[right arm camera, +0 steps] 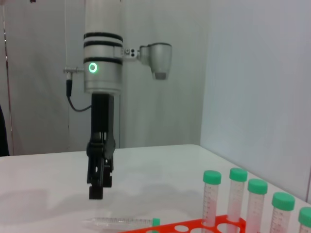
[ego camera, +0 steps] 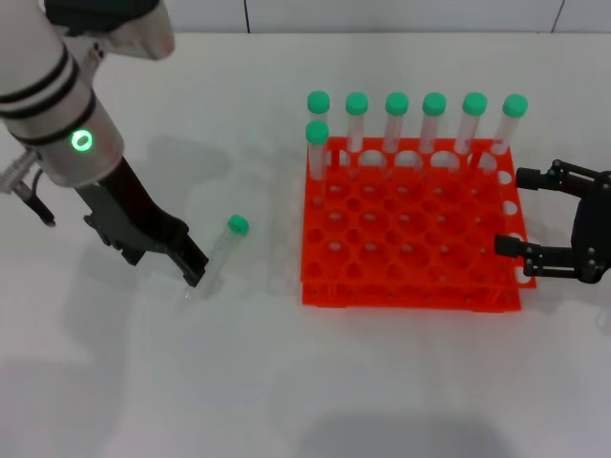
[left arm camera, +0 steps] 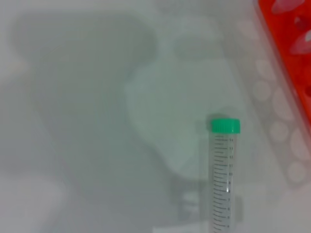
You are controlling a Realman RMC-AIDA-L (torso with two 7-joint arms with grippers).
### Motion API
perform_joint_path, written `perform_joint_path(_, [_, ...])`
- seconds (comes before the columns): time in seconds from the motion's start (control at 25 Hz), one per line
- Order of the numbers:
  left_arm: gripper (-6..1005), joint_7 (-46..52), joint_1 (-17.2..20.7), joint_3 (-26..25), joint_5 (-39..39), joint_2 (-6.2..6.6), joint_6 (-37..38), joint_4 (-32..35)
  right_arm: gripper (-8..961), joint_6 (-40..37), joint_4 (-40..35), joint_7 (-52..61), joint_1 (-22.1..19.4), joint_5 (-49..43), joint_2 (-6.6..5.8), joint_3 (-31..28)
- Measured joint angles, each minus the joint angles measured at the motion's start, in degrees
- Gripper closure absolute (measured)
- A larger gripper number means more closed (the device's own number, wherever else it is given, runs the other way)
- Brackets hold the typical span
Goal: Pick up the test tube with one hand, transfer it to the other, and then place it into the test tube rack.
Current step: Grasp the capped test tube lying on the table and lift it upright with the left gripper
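The test tube [ego camera: 218, 256], clear with a green cap, lies on the white table to the left of the orange test tube rack [ego camera: 410, 286]. It also shows in the left wrist view [left arm camera: 222, 184] and the right wrist view [right arm camera: 121, 222]. My left gripper [ego camera: 162, 267], on the white forearm with the green light, is open and empty. It hangs just above the table by the tube's bottom end, as the right wrist view [right arm camera: 97, 191] shows. My right gripper [ego camera: 514, 212] is open and empty at the rack's right edge.
Several green-capped tubes [ego camera: 434, 124] stand in the rack's back row, and one more [ego camera: 317, 153] stands at its left back corner. The rack's corner shows in the left wrist view [left arm camera: 291, 58]. Bare table lies in front of the rack.
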State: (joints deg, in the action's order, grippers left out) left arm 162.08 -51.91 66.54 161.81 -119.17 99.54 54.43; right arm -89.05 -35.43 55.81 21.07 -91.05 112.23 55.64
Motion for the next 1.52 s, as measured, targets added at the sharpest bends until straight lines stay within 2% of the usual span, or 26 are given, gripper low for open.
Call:
perform_joint_path(0.2, [140,2.09,1.28,5.89,-0.41,-0.35,-4.8,-1.99,110,-0.24,-0.03,0.17,0.08,-0.01,0.14,0.0])
perform_joint_path(0.32, [141,2.46,1.85,7.69,-2.11,-0.38,-6.33,-2.0,110,-0.24,-0.04,0.25,0.34,-0.01,0.26,0.15])
perform_joint_path(0.56, [141,2.56,2.27,8.82,-4.06,-0.4,-9.04,-1.86,110,-0.53,-0.1,0.28,0.46,0.01,0.31,0.21])
perform_joint_path(0.76, [141,2.6,2.39,11.7,-6.75,-0.39,-10.93,-2.0,110,-0.52,-0.1,0.27,0.47,0.01,0.37,0.01])
perform_joint_path(1.16, [141,2.63,2.97,12.01,-8.38,-0.43,-10.92,-2.31,111,-0.58,-0.53,0.27,0.05,0.01,0.68,-0.04])
perform_joint_path(1.52, [422,4.64,2.67,15.82,-9.02,-0.38,-10.3,-3.34,111,-0.47,-0.5,0.38,-0.05,-0.01,0.7,0.04])
